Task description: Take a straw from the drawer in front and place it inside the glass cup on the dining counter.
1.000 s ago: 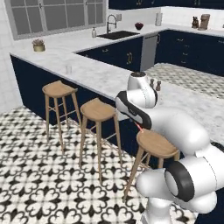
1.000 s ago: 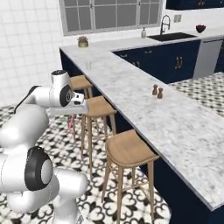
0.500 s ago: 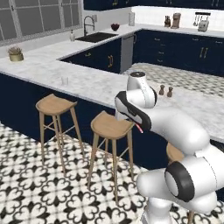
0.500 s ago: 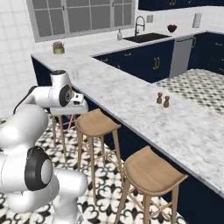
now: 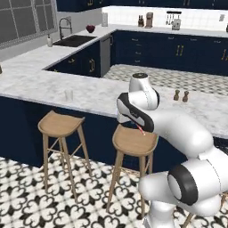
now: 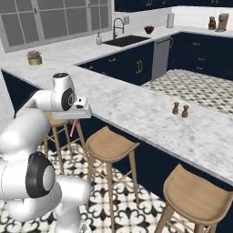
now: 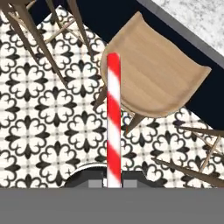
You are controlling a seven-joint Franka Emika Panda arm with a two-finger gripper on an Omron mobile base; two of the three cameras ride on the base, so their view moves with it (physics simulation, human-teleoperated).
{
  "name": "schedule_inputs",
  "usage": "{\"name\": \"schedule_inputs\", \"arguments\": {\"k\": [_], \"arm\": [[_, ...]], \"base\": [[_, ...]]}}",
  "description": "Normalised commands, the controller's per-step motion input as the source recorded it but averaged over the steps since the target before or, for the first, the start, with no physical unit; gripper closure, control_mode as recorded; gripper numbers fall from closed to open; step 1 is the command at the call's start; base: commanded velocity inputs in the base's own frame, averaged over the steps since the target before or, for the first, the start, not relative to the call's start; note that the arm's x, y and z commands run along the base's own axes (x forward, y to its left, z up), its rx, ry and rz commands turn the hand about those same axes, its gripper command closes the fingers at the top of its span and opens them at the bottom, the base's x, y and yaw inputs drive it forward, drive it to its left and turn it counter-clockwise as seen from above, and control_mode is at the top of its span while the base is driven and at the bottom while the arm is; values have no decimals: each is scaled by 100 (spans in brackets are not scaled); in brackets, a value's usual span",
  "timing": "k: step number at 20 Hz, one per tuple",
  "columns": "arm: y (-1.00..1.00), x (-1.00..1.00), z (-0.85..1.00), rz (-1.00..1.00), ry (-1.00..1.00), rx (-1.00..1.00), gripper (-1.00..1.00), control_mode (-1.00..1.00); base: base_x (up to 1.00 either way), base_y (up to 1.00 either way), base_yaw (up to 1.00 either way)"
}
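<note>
One straw (image 7: 113, 118) clamped in hand (image 7: 113, 183), jutting straight out over stool (image 7: 153, 74)

Patterned black-and-white tile floor (image 5: 26, 196); wooden stools (image 5: 60, 125) at 9 o'clock; grey window (image 6: 59, 20) at 11; navy cabinets (image 5: 160, 49).

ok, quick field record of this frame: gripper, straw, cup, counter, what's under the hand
gripper: shut on the straw
straw: red-and-white striped, pointing straight out from the hand; its tip shows below the wrist in the left base view
glass cup: upright on the dining counter, no straw in it
below hand: wooden stool and patterned floor tiles
also on counter: two small shakers
</note>
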Motion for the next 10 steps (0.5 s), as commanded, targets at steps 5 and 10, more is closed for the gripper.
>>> {"name": "schedule_inputs", "arguments": {"k": [5,10], "arm": [[0,0,0,0,0,0,100,100],[0,0,0,0,0,0,100,100]], "base": [[10,100,-41],[9,100,-45]]}}
